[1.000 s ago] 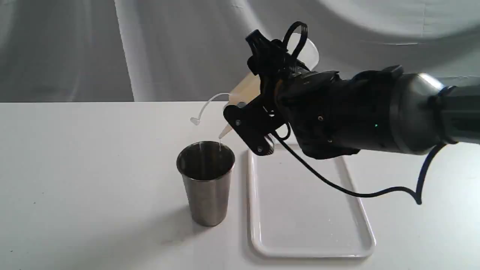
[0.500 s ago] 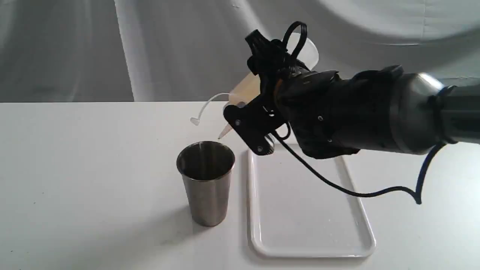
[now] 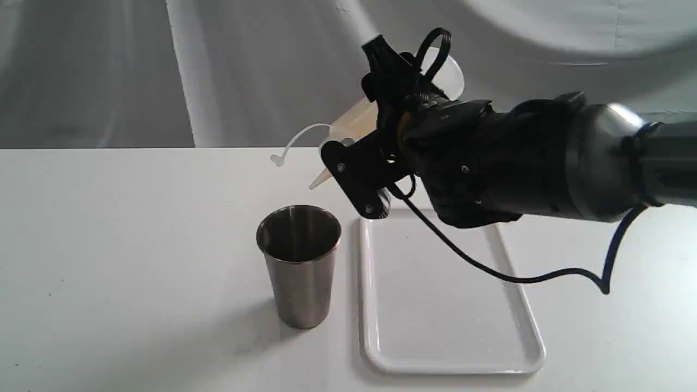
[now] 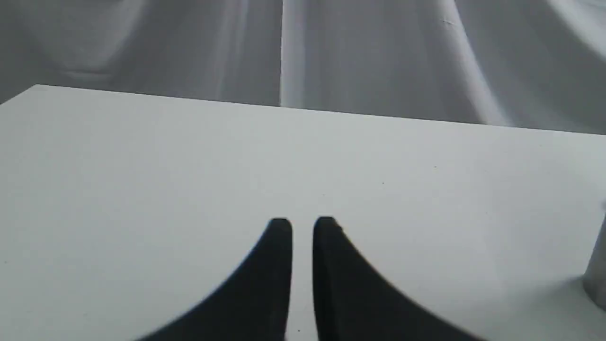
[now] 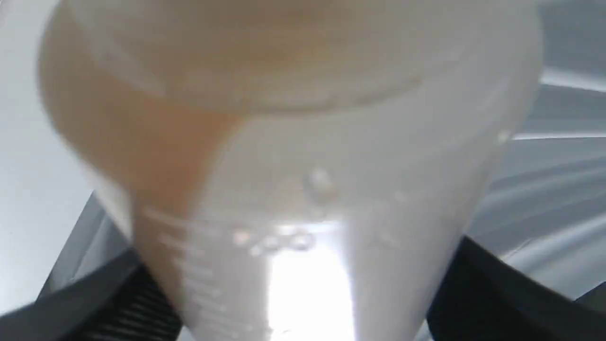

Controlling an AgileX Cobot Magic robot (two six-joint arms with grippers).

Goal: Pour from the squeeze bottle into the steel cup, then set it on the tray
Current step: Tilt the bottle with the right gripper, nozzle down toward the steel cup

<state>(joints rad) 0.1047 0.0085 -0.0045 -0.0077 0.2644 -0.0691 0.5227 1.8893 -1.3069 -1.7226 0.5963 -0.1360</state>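
Blurred, edge-cropped squeeze bottle (image 5: 331, 166)

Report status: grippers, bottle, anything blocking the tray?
Right gripper shut on squeeze bottle, held tilted, nozzle angled down toward steel cup. Left gripper shut, empty, over table. Tray bare, nothing in the way.

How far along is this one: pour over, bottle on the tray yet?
Pouring looks paused: the squeeze bottle is tilted, nozzle above the steel cup, no stream visible. In hand: the right gripper holds it in the air. Remaining: finishing the pour, then setting it on the tray.
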